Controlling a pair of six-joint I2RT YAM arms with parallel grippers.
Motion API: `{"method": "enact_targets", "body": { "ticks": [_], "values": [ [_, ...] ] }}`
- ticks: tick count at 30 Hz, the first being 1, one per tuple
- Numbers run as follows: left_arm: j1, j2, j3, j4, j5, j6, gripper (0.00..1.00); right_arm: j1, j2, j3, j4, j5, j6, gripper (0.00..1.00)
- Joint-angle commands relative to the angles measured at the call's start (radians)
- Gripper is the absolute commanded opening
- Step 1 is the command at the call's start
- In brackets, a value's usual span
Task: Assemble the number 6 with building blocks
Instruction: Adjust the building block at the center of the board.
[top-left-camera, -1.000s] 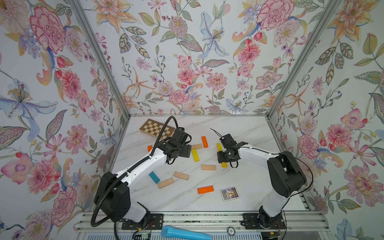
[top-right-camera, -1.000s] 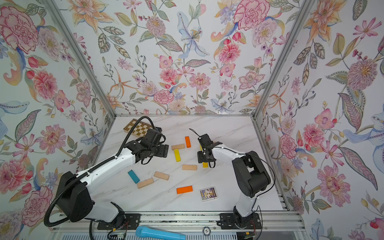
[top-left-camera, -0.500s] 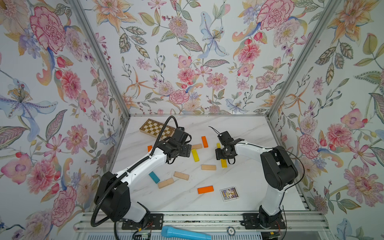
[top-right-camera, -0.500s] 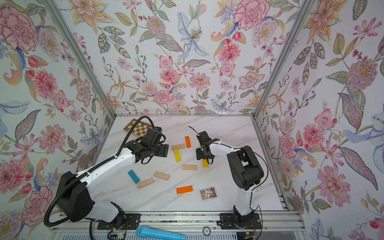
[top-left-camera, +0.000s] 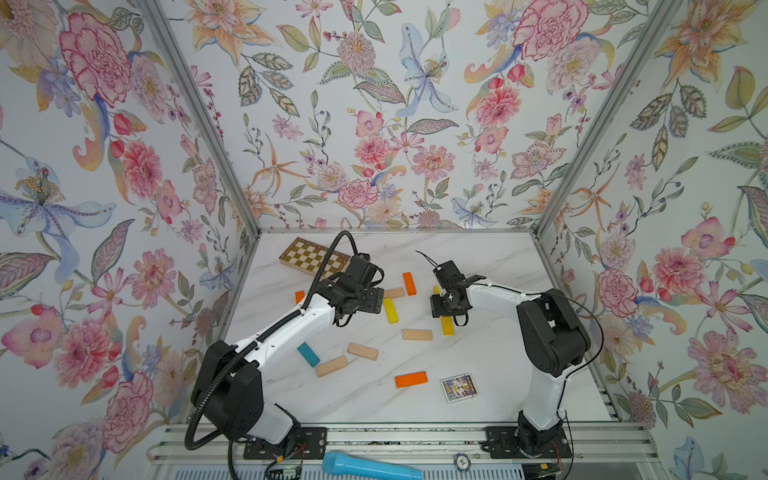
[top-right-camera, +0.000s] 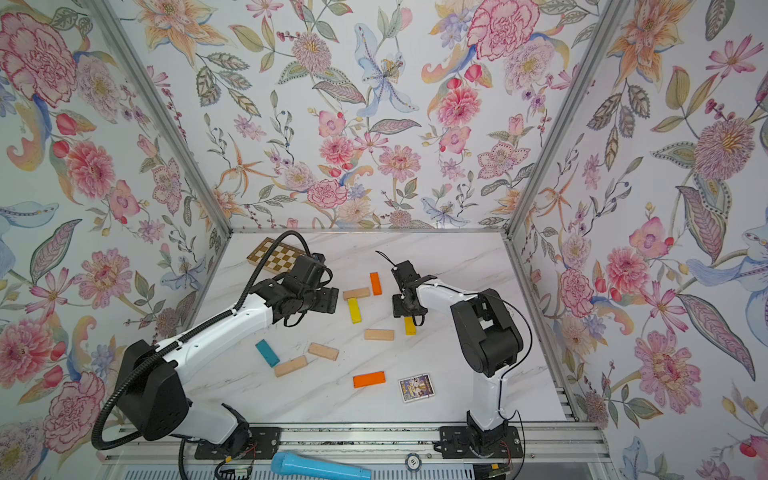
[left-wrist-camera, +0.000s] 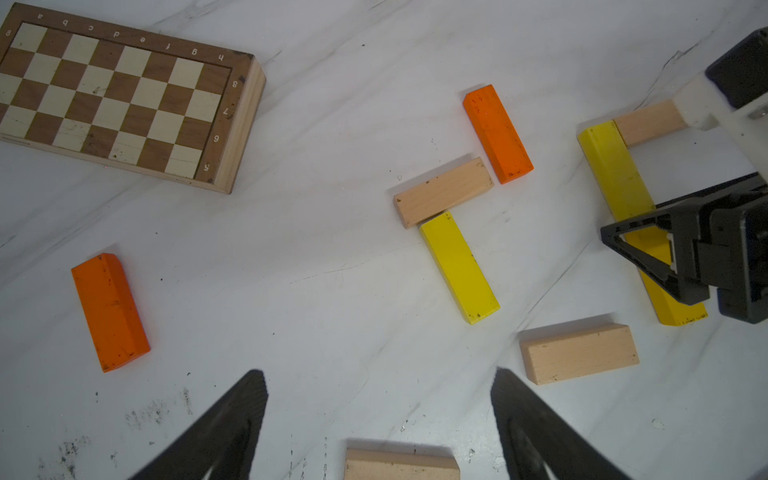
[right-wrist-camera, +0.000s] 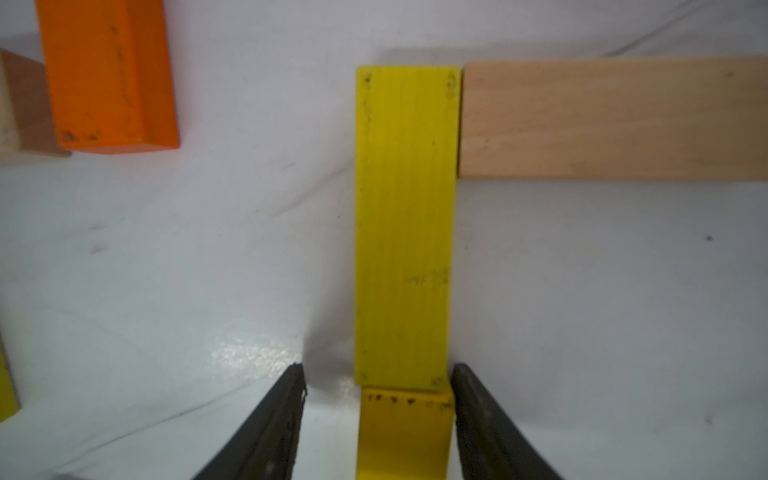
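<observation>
Building blocks lie scattered on the marble table. In the right wrist view two yellow planks lie end to end, the far one (right-wrist-camera: 405, 224) meeting a beige plank (right-wrist-camera: 615, 118) at a corner. My right gripper (right-wrist-camera: 377, 368) is open and straddles the near yellow plank (right-wrist-camera: 403, 432); one finger touches its side and the other stands apart. In both top views it hovers over these yellow planks (top-left-camera: 447, 326). My left gripper (left-wrist-camera: 378, 374) is open above bare table, with a beige plank (left-wrist-camera: 401, 463) low between its fingers. Orange (top-left-camera: 409, 284), beige (top-left-camera: 394, 293) and yellow (top-left-camera: 390, 310) planks lie between the arms.
A chequered board (top-left-camera: 313, 259) sits at the back left. A teal plank (top-left-camera: 308, 354), beige planks (top-left-camera: 363, 351) (top-left-camera: 331, 366) (top-left-camera: 417, 334), an orange plank (top-left-camera: 411, 379) and a picture card (top-left-camera: 458, 387) lie toward the front. An orange plank (left-wrist-camera: 110, 311) lies near the left wall.
The right gripper's jaws have narrowed around the near yellow plank, and the right arm's elbow has swung. The left arm has not moved.
</observation>
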Motion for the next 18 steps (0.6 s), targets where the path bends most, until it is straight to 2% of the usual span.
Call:
{"method": "enact_targets", "body": {
  "ticks": [1, 18],
  "values": [
    [0.010, 0.009, 0.024, 0.005, 0.002, 0.008, 0.88, -0.003, 0.029, 0.016, -0.032, 0.003, 0.015, 0.55],
    [0.010, 0.018, 0.017, 0.018, 0.015, 0.014, 0.88, -0.003, 0.038, 0.020, -0.046, 0.013, 0.021, 0.50]
  ]
}}
